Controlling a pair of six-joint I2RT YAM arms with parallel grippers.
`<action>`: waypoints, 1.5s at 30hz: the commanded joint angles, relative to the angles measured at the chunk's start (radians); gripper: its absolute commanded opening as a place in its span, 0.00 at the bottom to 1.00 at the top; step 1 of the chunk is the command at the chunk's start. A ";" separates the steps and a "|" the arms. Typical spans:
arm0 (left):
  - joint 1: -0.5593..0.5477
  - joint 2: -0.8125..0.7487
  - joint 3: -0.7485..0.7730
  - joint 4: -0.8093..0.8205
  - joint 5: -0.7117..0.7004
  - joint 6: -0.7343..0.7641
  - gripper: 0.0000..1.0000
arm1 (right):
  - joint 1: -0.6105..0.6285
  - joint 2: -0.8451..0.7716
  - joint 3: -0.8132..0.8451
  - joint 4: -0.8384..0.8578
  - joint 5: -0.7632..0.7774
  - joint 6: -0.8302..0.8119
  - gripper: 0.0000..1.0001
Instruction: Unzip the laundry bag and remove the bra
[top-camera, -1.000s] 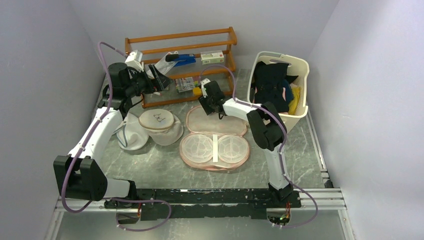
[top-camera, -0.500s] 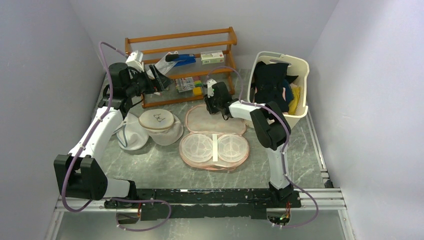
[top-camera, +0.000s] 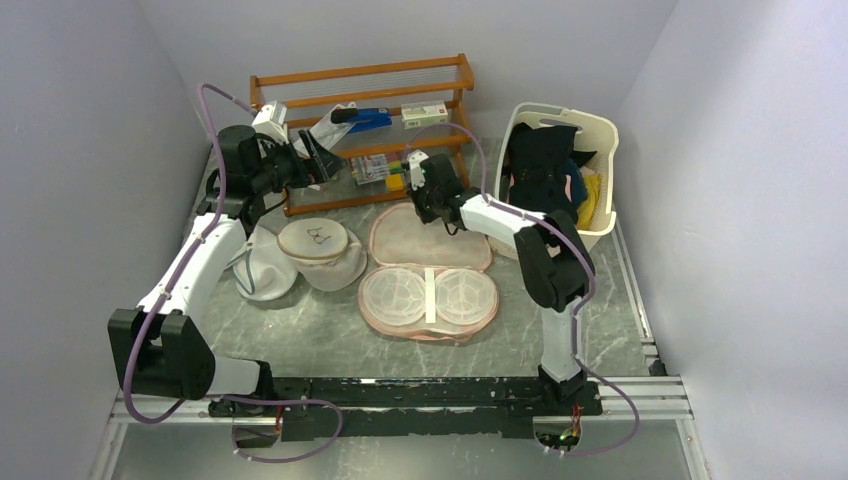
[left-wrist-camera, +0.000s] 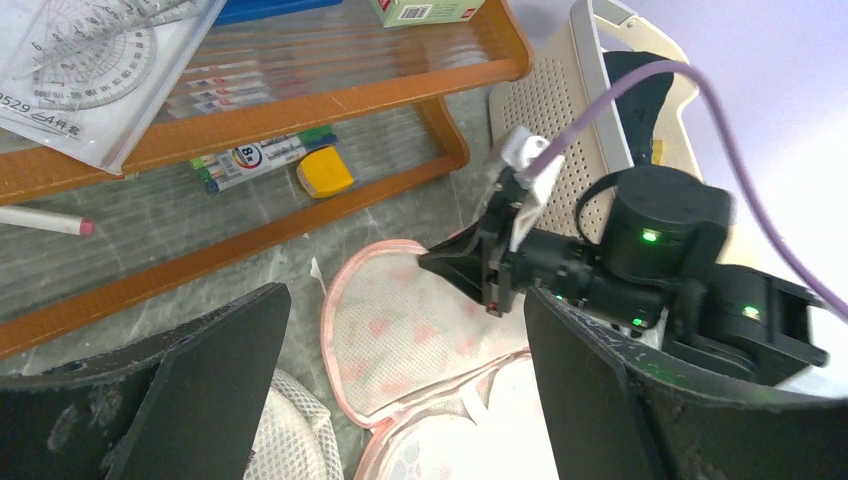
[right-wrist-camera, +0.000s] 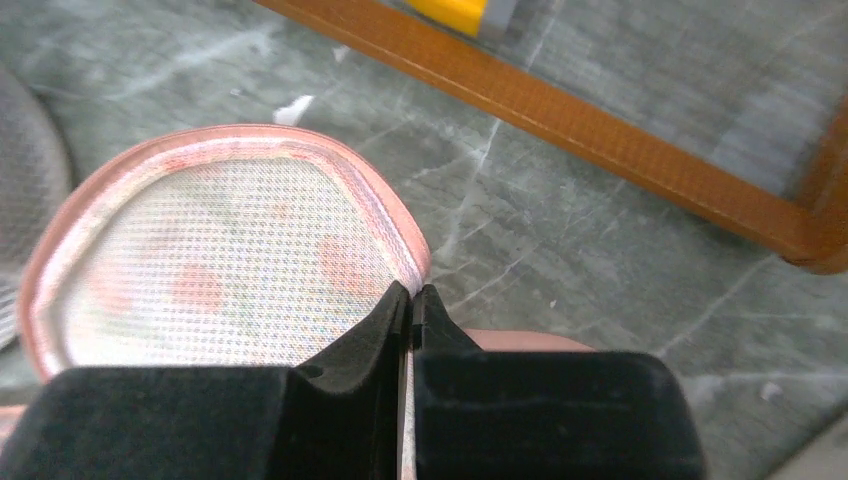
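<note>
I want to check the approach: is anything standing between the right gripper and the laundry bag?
Nothing visible. The right gripper, shut, sits at the pink trim of the laundry bag; the wooden rack stands beyond it, not between.

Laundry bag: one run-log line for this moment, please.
laundry bag: unzipped, lying open flat | right gripper: shut at its far rim, hold unclear | left gripper: open, up near the shelf

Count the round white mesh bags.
2. One mesh bag, beige top up, lies just left of the laundry bag; the other mesh bag sits beside it, further left. None seems hidden.
</note>
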 joint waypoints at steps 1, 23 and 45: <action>0.007 -0.008 0.001 0.038 0.020 -0.005 0.99 | 0.057 -0.116 0.032 -0.084 0.093 -0.052 0.00; 0.008 -0.006 -0.002 0.045 0.029 -0.013 0.99 | 0.357 -0.388 -0.148 -0.350 0.487 -0.042 0.00; 0.007 0.003 -0.001 0.043 0.029 -0.012 0.99 | 0.390 -0.610 -0.447 -0.332 0.308 0.066 0.00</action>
